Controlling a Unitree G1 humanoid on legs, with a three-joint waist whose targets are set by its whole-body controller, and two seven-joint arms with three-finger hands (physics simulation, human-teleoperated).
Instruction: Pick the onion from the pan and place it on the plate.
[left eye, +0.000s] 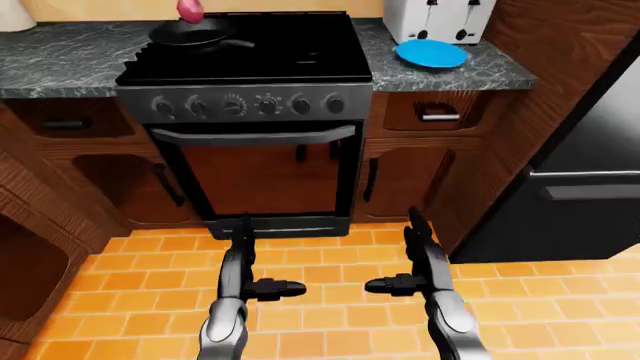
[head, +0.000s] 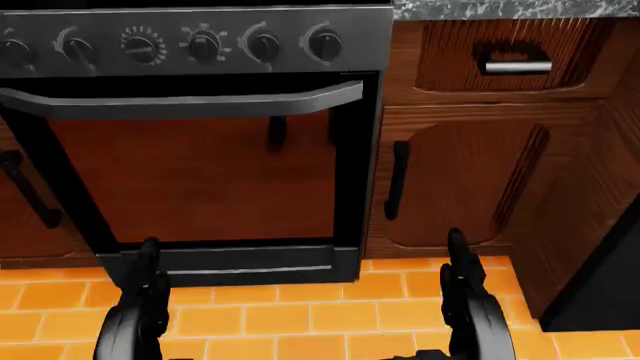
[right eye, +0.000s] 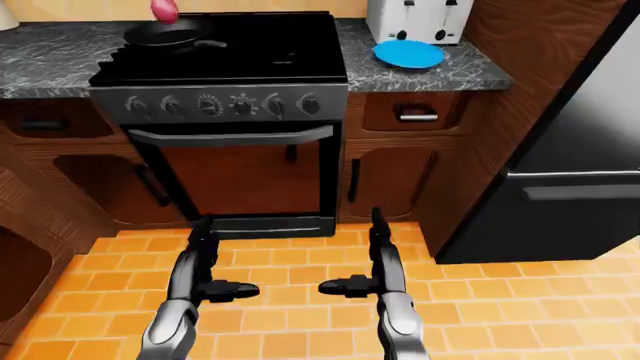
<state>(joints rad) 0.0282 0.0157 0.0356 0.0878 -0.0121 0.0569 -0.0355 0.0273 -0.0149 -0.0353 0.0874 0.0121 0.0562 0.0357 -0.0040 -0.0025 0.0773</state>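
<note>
Left arm: enters the left-eye view from the bottom edge, forearm rising toward the top of the view.
Left hand: fingers extended and spread — one thumb-like digit juts sideways toward the right hand, the others point up the view. Nothing between them.
Right arm: mirrors the left, rising from the bottom edge.
Right hand: fingers likewise extended, side digit pointing toward the left hand. Holds nothing.
Spacing: hands level with each other — apart, not touching.
</note>
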